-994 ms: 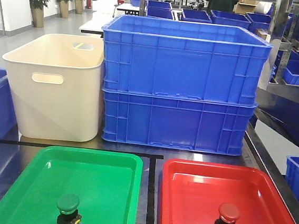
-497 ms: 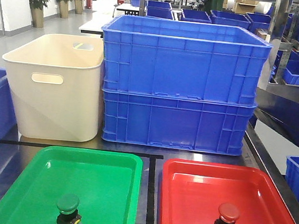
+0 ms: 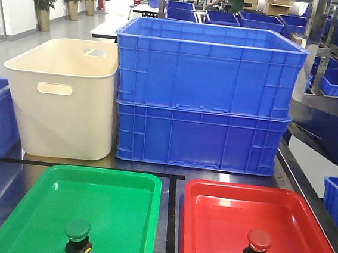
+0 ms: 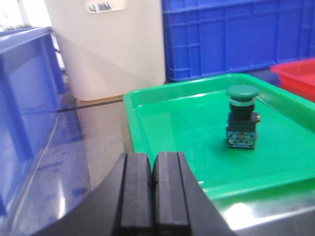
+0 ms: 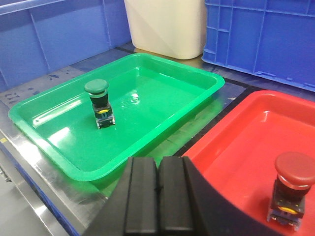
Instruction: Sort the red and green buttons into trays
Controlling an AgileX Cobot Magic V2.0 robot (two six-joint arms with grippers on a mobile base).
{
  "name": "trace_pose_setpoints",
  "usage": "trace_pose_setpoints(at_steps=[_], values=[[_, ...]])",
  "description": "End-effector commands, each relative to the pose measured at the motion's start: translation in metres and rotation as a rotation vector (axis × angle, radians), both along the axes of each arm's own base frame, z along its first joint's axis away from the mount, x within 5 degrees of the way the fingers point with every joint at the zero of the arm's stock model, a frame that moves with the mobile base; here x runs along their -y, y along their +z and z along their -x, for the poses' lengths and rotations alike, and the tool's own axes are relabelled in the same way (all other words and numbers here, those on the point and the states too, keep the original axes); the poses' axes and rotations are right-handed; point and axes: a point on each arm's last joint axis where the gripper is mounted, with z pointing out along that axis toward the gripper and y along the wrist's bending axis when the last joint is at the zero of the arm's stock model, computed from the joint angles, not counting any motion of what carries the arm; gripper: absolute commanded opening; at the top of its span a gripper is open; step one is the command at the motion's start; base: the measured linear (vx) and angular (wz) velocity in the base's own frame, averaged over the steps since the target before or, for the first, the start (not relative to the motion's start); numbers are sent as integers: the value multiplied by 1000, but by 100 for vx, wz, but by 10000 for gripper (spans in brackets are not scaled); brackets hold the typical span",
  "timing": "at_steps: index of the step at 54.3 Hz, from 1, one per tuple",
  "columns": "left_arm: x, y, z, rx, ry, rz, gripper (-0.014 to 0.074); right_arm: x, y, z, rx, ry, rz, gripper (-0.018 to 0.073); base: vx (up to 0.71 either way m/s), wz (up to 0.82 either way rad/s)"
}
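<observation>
Standing upright near your green tray's (image 3: 121, 185) front edge, green button (image 3: 77, 237), red button (image 3: 258, 248) likewise near your red tray's (image 3: 305, 202) front edge, left gripper (image 4: 151, 189) fingers pressed together, empty, right gripper (image 5: 157, 194) the same, both clear of the buttons.

front: high, facing crates | wrists: low, close | shared: green tray (image 3: 119, 205)
</observation>
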Motion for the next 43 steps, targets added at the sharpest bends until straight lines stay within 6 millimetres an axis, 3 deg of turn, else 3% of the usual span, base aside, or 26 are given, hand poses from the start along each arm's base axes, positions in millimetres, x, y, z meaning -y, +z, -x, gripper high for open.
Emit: trace_pose_setpoints(at_steps=[1,43], values=[[-3,2,5,162,23,62,-6,1,11,-1,40,-12,-9,-10,0,0],[-3,4,8,177,24,25,-6,1,11,-1,40,-13,-9,-10,0,0]])
